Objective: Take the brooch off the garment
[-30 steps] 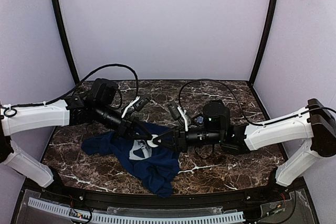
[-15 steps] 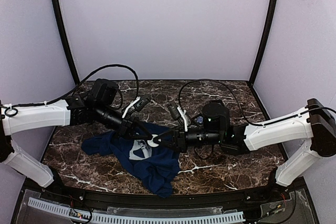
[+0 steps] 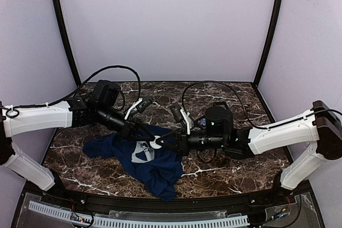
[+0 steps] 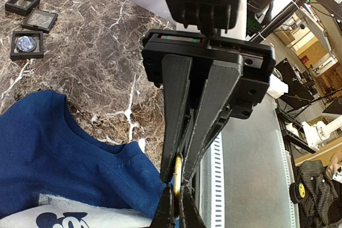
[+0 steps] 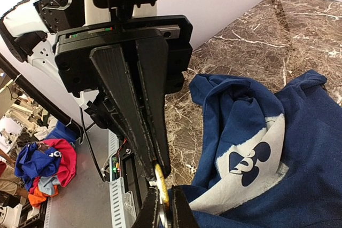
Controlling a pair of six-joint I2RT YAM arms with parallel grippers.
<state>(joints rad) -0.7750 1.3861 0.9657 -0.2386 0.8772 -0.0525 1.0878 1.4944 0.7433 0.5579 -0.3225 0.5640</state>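
Brooch (image 4: 177,179): thin gold-coloured sliver seen edge-on, long axis 12-to-6 in left wrist view. Sits at chest of navy T-shirt (image 4: 59,142), beside pale grey print (image 5: 267,142) with navy logo. Pinched tip-to-tip by left gripper (image 5: 156,168) and right gripper (image 4: 176,170), both clamped on it. Soft creased cloth on brown veined marble table (image 4: 96,52).

The garment (image 3: 155,166) is soft matt cloth, the counter (image 3: 224,177) glossy veined stone (the brooch (image 4: 177,171) seems shiny yellowish metal).
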